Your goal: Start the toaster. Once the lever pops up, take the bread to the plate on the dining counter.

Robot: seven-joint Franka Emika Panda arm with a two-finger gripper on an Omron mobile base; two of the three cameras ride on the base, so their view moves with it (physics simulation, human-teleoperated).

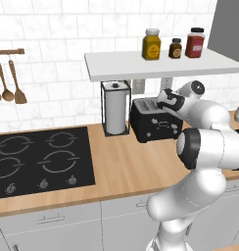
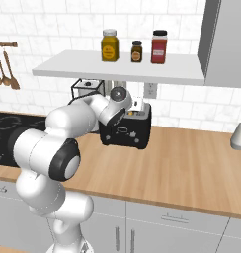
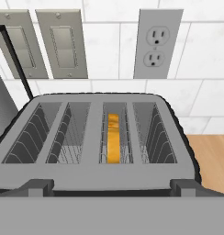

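Bright, even light is filling every rendered view, leaving no glare. The shelf [image 1: 160, 65] is casting no visible shadow on the tiled wall beneath it. Edges are looking slightly soft and coarse, without any distortion.

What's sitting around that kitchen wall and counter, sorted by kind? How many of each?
Jars on the shelf: 3 (yellow jar, small dark jar, red jar)
Hanging wooden utensils: 3 (two spoons, one spatula)
Toaster: 1
Bread slice in it: 1
Paper-towel roll: 1
Total: 9
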